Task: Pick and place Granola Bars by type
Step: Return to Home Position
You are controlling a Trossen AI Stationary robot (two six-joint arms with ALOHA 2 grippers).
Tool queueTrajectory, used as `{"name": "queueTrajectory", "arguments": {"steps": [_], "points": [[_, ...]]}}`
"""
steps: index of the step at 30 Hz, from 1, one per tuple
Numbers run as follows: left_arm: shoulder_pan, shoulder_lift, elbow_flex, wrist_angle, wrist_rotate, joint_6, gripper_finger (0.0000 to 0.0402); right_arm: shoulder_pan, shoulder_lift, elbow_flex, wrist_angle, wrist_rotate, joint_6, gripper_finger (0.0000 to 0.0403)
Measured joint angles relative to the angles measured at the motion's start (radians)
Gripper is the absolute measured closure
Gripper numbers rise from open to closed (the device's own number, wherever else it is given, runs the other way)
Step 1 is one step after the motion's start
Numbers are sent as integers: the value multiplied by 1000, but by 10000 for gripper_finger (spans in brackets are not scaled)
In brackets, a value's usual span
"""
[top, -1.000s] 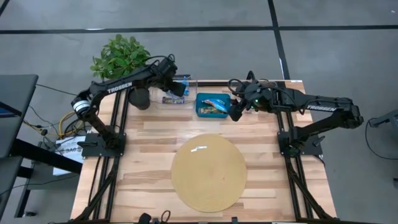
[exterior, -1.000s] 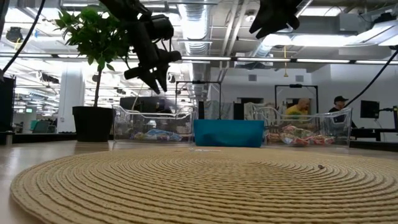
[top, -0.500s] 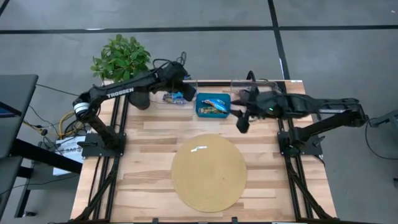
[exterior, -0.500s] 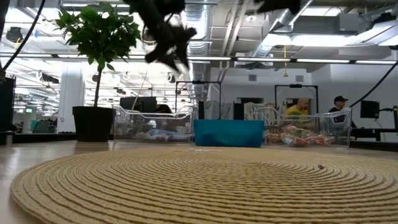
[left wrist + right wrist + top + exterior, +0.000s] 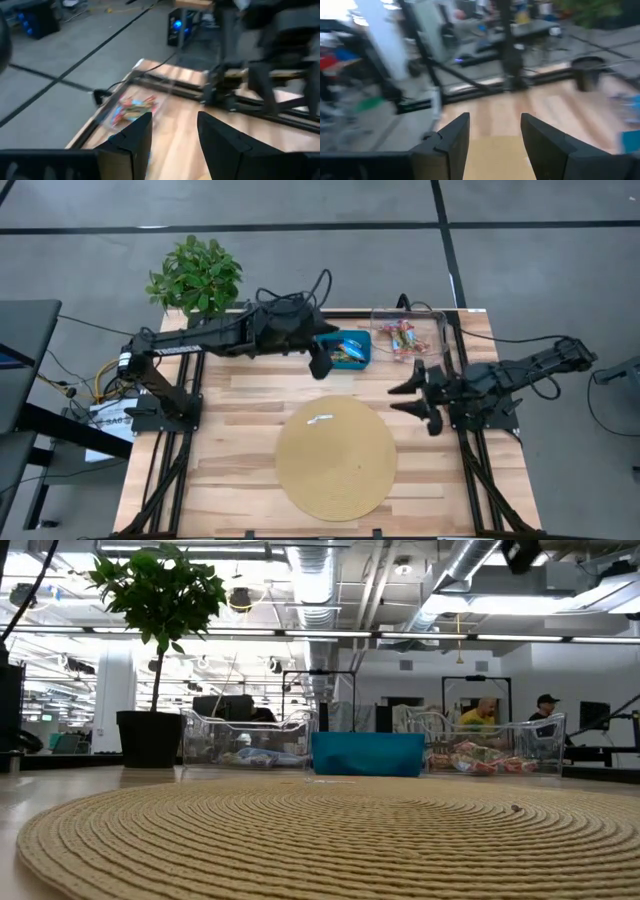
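- Left gripper [image 5: 175, 119]: over the far middle of the table [image 5: 240, 410], at the left end of the tray [image 5: 368, 753]; fingers [image 5: 134, 135] spread apart, nothing between them.
- Right gripper [image 5: 400, 400]: high over the right side of the table, just right of the mat [image 5: 335, 457] and nearer than the right bin [image 5: 545, 745]; claw released, empty.
- Blue bars [image 5: 255, 756]: lying in the left bin [image 5: 215, 730], a clear box at the far edge, left of the tray. In the high view the left arm hides most of this bin.
- Blue-and-silver bars [image 5: 348, 352]: a few, in the teal tray between the two bins.
- Red-and-tan bars [image 5: 403, 335]: a small heap in the right bin, a clear box at the far right of the table.
- Mat: round, woven, tan, in the near middle of the table; no bars on it.
- Plant [image 5: 195, 275]: green, in a dark pot at the far left corner, just left of the left bin.
- People [image 5: 487, 712]: two, well behind the table in the room, seen beyond the right bin.
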Motion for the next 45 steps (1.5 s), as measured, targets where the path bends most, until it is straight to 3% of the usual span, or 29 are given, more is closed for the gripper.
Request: {"name": "queueTrajectory", "arguments": {"steps": [5, 14, 17, 28, 39, 45], "points": [[-52, 0, 11, -3, -4, -44, 251, 13, -108, -174, 146, -130, 30, 234], [-81, 0, 12, -17, -82, -178, 252, 8, -230, -465, 504, -150, 4, 234], [-86, 0, 12, -17, -83, -208, 252, -19, -252, -501, 528, -167, -4, 234], [-113, 0, 12, -4, -161, -221, 251, -156, -310, -557, 504, -303, -51, 234], [-126, 0, 12, -5, -182, -221, 251, -212, -466, -557, 144, -289, -76, 234], [-126, 1, 12, -6, -183, -221, 251, -210, -594, -557, 24, -218, -83, 234]]}}
